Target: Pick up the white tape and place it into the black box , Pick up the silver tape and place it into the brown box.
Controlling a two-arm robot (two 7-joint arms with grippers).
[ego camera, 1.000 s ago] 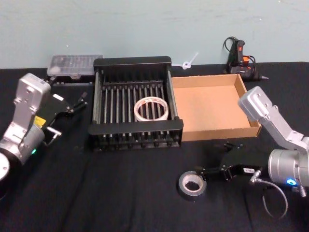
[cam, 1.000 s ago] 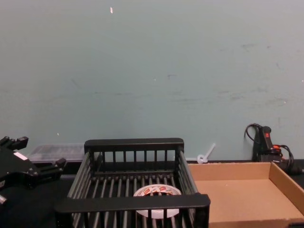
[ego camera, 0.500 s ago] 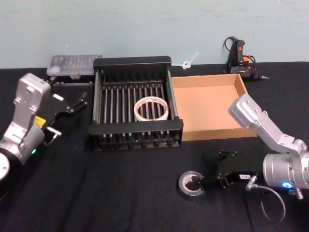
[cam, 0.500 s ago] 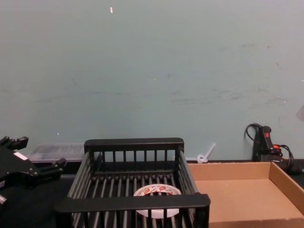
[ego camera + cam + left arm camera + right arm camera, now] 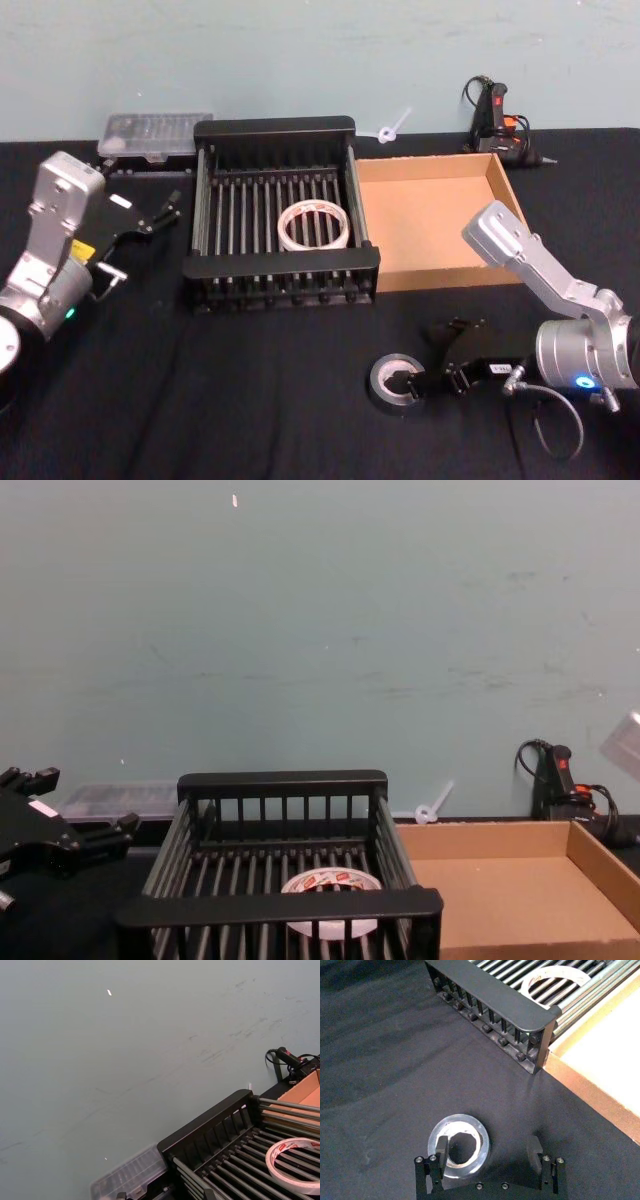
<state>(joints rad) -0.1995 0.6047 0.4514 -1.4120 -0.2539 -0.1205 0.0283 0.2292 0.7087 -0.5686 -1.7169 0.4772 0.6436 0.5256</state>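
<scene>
Right gripper (image 5: 489, 1152): low over the black table (image 5: 250, 400) at the near right, fingers spread wide apart; one finger (image 5: 441, 1149) stands inside the hole of the roll, the other finger (image 5: 535, 1147) is out on bare cloth well clear of it.
Silver tape (image 5: 460, 1144): flat on the table at the gripper's tips, its one wall between the two fingers, not squeezed; in the head view the silver tape (image 5: 397, 383) lies just left of the gripper (image 5: 436, 372).
Black box (image 5: 278, 215): beyond the right gripper and to its left, its near rim (image 5: 492, 997) well apart from the silver roll.
White tape (image 5: 314, 225): flat on the barred floor of the black box, farther from the right gripper than the near rim; seen through the bars from the chest (image 5: 331, 885).
Brown box (image 5: 436, 222): directly beyond the right gripper, its left wall just beside the black box.
Left gripper (image 5: 165, 212): far across the table to the left, raised just beside the black box's left side, fingers wide apart, holding nothing.
Clear plastic case (image 5: 155, 135): past the left gripper, by the wall.
Glue gun (image 5: 497, 120): far from the right gripper, behind the brown box.
</scene>
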